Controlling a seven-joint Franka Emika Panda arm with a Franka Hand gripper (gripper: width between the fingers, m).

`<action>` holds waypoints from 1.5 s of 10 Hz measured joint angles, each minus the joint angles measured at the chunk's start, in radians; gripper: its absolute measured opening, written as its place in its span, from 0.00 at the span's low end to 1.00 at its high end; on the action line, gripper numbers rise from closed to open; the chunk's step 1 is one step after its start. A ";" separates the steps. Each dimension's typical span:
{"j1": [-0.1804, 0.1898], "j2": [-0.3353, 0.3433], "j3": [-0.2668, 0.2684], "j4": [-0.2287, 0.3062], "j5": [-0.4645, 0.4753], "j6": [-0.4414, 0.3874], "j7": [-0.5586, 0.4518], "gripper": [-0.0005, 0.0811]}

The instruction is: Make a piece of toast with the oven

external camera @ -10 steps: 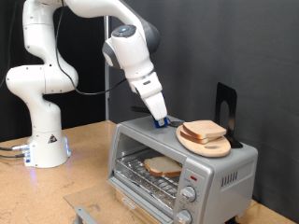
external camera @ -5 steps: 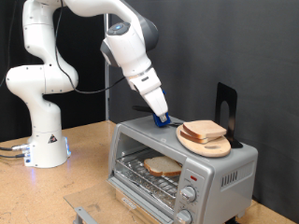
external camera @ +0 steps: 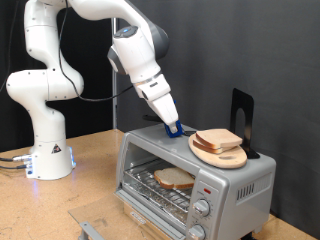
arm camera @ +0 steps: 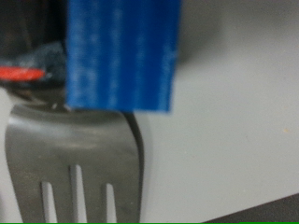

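Inside oven (external camera: 190, 175), piece of toast (external camera: 174, 179), fingers (external camera: 174, 128) above on roof.

I see one piece of toast (external camera: 175, 179) inside the oven (external camera: 195, 172); on top, a board (external camera: 222, 153) carries more slices (external camera: 219, 139).

The robot arm (external camera: 60, 70) is glossy white with grey joints, its pincer (external camera: 174, 128) tipped in bright blue. The oven (external camera: 195, 180) is brushed silver, with silver knobs (external camera: 202, 209) and a small red light (external camera: 207, 189). Inside lies the piece of toast (external camera: 174, 179), pale white with a tan crust. The board (external camera: 220, 152) is light wood, and the slices (external camera: 218, 139) on it are pale with tan crusts. The tabletop (external camera: 60, 205) is tan plywood, and the backdrop (external camera: 250, 50) is black.
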 joint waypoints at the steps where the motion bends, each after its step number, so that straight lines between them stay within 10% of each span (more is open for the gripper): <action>1: 0.000 -0.002 -0.007 0.002 0.013 -0.004 -0.010 1.00; 9: -0.003 -0.076 -0.159 0.067 0.100 -0.265 -0.066 1.00; 15: -0.055 -0.107 -0.430 0.112 0.140 -0.639 -0.200 1.00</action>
